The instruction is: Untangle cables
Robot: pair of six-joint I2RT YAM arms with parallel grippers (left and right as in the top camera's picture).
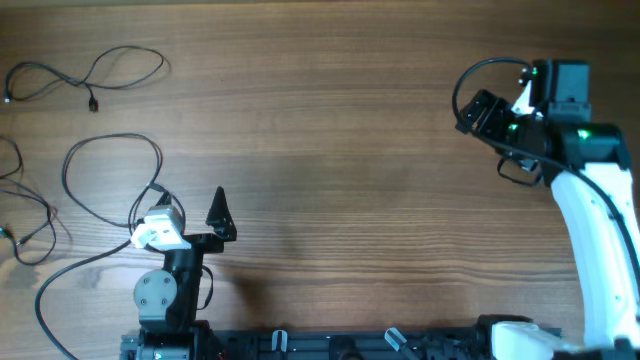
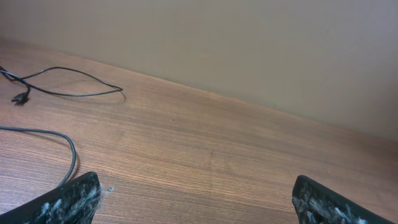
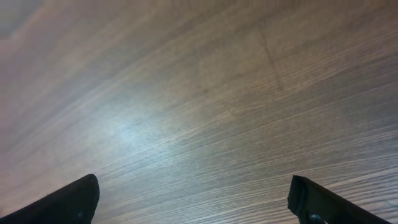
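Seemingly loose cables (image 2: pixel 20 98), left of L gripper (image 2: pixel 196 180), R gripper (image 3: pixel 193 180) far

Three black cables (image 1: pixel 112 138), two robot arms (image 1: pixel 590 200), two pincers (image 2: pixel 196 183), one table (image 1: pixel 350 120)

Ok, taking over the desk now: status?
Left gripper open, empty. Right gripper open, empty. Cables spread loose, left side. Nothing blocking them.

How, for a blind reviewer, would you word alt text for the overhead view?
Thin black cables lie in loose loops at the left of a wooden table. The left gripper and the right gripper, far right, are open and empty.
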